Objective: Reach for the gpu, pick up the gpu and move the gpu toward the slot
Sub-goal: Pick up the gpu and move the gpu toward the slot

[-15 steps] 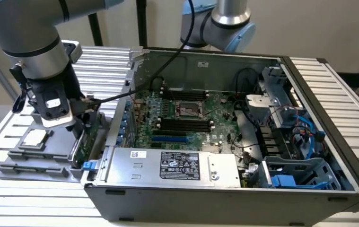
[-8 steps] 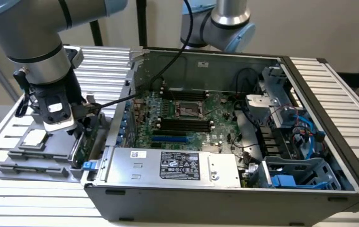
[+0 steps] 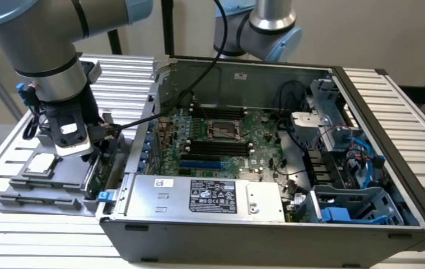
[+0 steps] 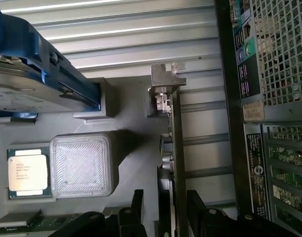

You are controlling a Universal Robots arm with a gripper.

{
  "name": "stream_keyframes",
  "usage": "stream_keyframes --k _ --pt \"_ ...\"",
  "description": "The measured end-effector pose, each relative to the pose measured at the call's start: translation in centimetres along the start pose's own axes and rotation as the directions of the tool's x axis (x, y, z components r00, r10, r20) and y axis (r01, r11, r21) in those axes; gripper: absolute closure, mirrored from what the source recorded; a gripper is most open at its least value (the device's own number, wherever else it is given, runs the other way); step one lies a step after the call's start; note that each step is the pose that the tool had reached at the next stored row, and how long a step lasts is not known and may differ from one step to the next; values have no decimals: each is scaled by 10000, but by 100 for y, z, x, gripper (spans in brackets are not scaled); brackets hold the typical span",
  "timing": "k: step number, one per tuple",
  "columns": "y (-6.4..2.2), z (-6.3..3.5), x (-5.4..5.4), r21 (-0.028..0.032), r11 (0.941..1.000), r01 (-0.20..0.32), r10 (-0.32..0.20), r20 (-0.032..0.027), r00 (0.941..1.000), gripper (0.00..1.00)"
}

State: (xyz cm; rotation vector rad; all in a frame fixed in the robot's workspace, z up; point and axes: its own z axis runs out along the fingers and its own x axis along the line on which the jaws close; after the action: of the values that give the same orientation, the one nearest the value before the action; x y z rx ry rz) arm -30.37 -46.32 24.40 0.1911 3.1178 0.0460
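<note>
Wrist view: claw (image 4: pixel 165 197) apart, one finger on each side of the gpu (image 4: pixel 178 143). No contact can be made out, so nothing is gripped yet. The gpu stands on edge in a grey holder (image 4: pixel 126 113), with its silver bracket (image 4: pixel 165 76) at the end far from the claw. The same holder carries a processor chip (image 4: pixel 26 173) and a hard drive (image 4: pixel 22 79) with blue rails, both apart from the card.

Exterior view: the holder sits on the slatted counter (image 3: pixel 391 106) at the exterior view's left, just beside the open computer case (image 3: pixel 272 238). The arm hangs over the holder. The motherboard (image 3: pixel 227 140) lies inside the case, to the right.

Handling, as judged: the card is light, thin and stiff but brittle, and the parts on its faces are fragile. The best hold is across the bare upper board edge, flat on both faces, clear of the bracket and the connector edge. Any tilt would likely bind it in the holder.
</note>
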Motion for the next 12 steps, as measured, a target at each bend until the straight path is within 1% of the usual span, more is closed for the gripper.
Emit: stream_keyframes --k 6,7,8,10,11,12 --pt "26 27 3 16 10000 3 -3 30 10000 52" --pt "26 30 4 19 10000 3 -4 30 10000 54" --pt "26 33 4 21 10000 2 -2 31 10000 60" --pt "26 38 5 27 10000 2 -2 33 10000 60" --pt "27 40 5 30 10000 2 -2 34 10000 67" --pt "27 41 5 33 10000 2 -2 34 10000 67"
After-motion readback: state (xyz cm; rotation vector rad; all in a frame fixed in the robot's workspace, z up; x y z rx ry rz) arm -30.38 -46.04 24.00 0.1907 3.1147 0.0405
